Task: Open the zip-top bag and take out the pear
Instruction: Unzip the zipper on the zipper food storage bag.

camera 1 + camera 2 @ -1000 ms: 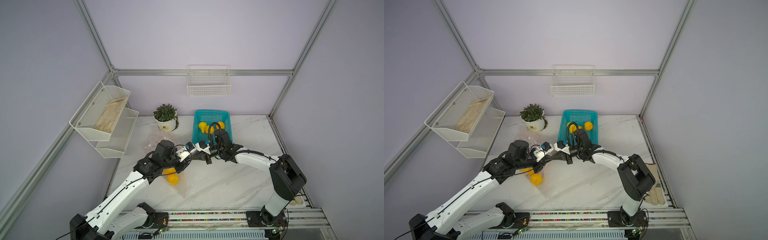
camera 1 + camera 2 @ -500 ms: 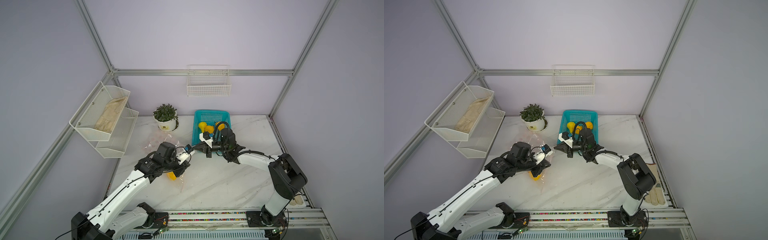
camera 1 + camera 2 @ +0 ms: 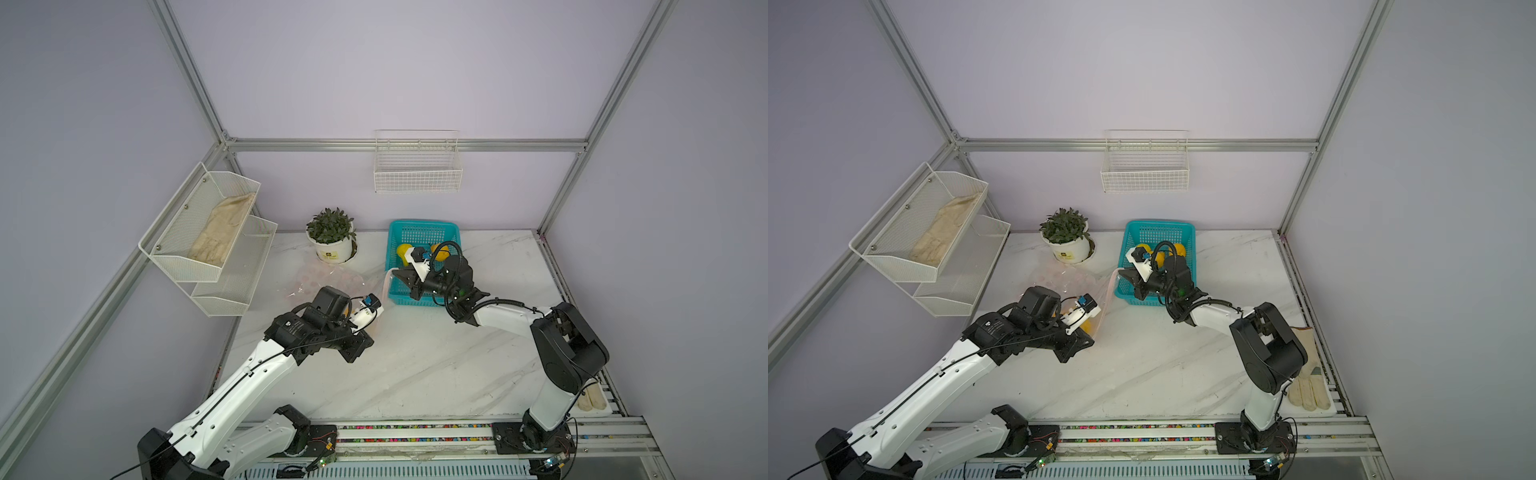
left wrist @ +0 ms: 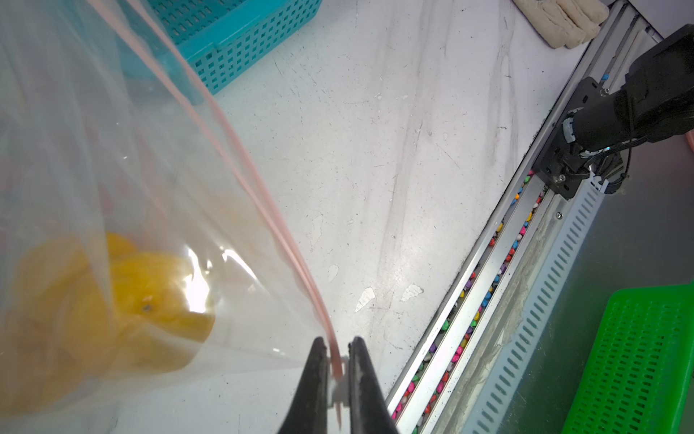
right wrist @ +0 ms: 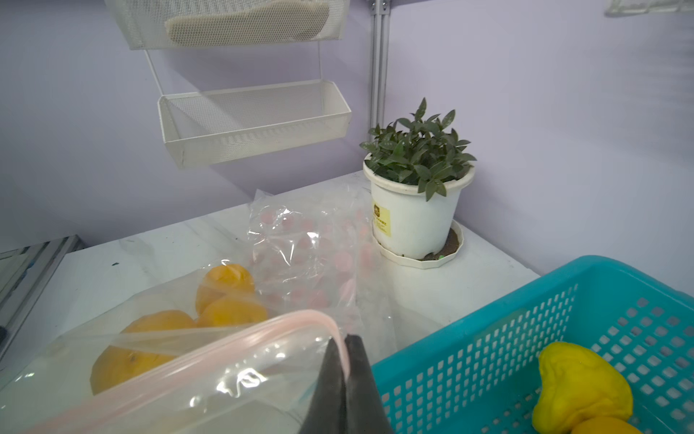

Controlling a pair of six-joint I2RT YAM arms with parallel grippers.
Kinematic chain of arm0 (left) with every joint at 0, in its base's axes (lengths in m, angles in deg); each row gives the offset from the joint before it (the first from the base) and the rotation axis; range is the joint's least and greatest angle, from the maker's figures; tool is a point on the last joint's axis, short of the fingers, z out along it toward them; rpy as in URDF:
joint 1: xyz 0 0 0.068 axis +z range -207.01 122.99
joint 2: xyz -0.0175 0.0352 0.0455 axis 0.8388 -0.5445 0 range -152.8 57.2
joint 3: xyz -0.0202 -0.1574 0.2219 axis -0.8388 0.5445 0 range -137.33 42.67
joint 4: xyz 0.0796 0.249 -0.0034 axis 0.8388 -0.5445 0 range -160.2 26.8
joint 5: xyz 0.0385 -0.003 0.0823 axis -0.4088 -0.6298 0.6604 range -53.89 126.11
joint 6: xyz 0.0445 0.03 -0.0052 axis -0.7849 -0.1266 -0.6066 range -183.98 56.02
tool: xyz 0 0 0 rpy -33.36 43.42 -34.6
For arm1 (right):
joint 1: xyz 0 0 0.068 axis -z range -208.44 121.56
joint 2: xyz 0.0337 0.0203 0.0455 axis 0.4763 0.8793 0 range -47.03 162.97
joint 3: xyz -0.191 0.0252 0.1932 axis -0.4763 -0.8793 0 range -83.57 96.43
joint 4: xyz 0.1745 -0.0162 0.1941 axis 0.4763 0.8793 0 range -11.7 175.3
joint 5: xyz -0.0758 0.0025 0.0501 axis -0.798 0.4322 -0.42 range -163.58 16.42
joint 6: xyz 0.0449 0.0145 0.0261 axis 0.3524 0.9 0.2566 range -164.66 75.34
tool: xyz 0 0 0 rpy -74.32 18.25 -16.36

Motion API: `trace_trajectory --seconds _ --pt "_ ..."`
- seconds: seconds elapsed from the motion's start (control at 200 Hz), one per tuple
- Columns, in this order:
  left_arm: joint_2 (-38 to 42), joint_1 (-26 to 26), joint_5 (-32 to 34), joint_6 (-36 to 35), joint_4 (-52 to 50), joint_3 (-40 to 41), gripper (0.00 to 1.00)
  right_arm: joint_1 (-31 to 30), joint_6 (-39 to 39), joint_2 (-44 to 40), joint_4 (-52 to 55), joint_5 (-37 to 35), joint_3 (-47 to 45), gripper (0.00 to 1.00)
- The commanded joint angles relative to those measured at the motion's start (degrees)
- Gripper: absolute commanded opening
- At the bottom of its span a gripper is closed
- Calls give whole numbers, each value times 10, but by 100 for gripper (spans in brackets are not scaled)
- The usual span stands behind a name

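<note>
While the left claw point(image 4: 337, 351) is shut tight on one end of the pink zip point(image 4: 263, 203) of the bag point(image 4: 131, 150), the right claw point(image 5: 342, 340) is shut tight on the zip too, by the basket point(image 5: 469, 327). I think they pinch it this way so they can pull apart and open the bag. The pear point(image 4: 157, 297) is not out yet. It sits low inside the bag, near the left claw.

The left wrist view shows two pink lines going into the claw side by side and splitting farther off, so the mouth may be partly open. The right wrist view shows more yellow lumps in the bag, with a spotted bag point(image 5: 300, 244) and a plant point(image 5: 417, 150) behind. Only the top views show the bag stretched between both claws over the surface point(image 3: 415, 365).
</note>
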Motion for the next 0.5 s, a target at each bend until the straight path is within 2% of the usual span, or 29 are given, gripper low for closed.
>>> trace_trajectory --seconds 0.0,0.065,0.135,0.23,0.37,0.495 --pt "5 -3 -1 22 -34 -38 2 5 15 -9 -42 -56 -6 0" --pt "-2 -3 10 27 -38 -42 5 5 12 -14 -28 -47 -4 0" --pt "-8 -3 40 46 -38 -46 21 5 0 -20 -12 -10 -4 0" --pt "-11 -3 65 58 -32 -63 36 5 -28 -27 -22 79 -21 0" --pt "8 -3 100 93 16 -79 48 5 -76 -43 2 203 -38 0" --pt "16 -3 112 155 103 -56 53 -5 -122 -57 47 243 -42 0"
